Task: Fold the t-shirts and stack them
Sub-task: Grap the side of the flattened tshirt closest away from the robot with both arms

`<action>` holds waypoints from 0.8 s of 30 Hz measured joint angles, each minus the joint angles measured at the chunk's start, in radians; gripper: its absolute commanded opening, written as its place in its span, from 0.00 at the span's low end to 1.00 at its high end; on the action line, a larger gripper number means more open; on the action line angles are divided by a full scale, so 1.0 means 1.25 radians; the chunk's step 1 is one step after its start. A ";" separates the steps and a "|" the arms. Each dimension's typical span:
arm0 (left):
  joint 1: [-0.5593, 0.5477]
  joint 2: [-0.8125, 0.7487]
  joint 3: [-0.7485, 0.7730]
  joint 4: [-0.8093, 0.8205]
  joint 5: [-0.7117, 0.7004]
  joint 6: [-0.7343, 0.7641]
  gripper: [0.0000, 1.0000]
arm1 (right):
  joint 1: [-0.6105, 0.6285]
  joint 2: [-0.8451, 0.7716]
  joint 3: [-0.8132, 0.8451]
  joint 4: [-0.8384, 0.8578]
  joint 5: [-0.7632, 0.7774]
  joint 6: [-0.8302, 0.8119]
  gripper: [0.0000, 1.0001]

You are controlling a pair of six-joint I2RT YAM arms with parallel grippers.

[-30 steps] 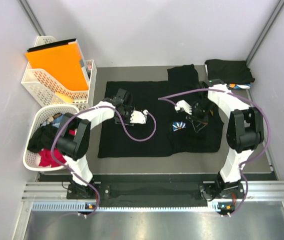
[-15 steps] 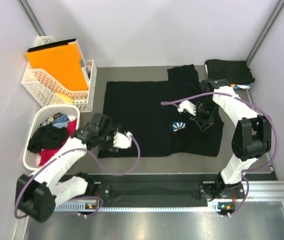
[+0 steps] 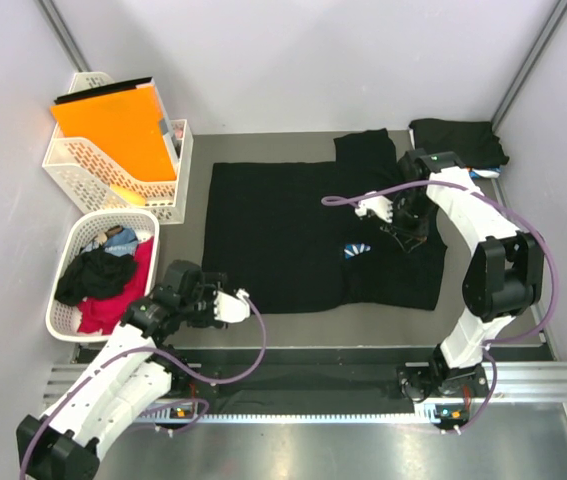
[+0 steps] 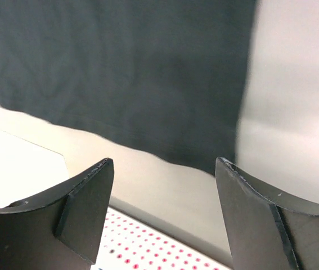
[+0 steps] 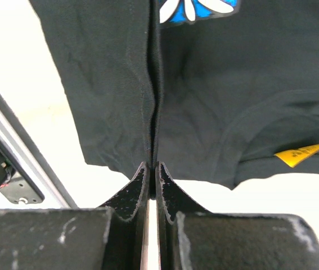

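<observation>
At frame left, a round basket (image 3: 56, 322) holds black and red shirts (image 3: 93, 275), a tall basket (image 3: 93, 170) an orange folder (image 3: 113, 125); on the bench (image 3: 313, 325) lies a black shirt (image 3: 273, 230), right hand (image 5: 153, 167) clamped on it, left hand (image 3: 243, 303) gaping.

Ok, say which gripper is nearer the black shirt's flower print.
Right. The right gripper pinches the black t-shirt beside the flower print; the left gripper hangs open off its near left corner.

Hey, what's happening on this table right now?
Two robot arms are folding a black t-shirt spread on the table. The right end effector is pinched shut on a ridge of its cloth near the flower print. The left end effector hangs open by the shirt's near left corner, holding nothing.
</observation>
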 measured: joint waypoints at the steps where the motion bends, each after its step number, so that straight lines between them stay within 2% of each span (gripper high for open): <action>1: 0.000 -0.011 -0.018 -0.002 -0.002 -0.001 0.77 | 0.000 0.000 0.006 0.000 0.001 0.002 0.00; 17: 0.000 -0.154 -0.160 -0.086 -0.027 0.028 0.77 | 0.009 0.004 0.023 0.000 0.013 0.019 0.00; 24: -0.001 -0.172 -0.217 0.052 -0.063 0.065 0.76 | 0.017 0.004 0.023 0.000 0.012 0.029 0.00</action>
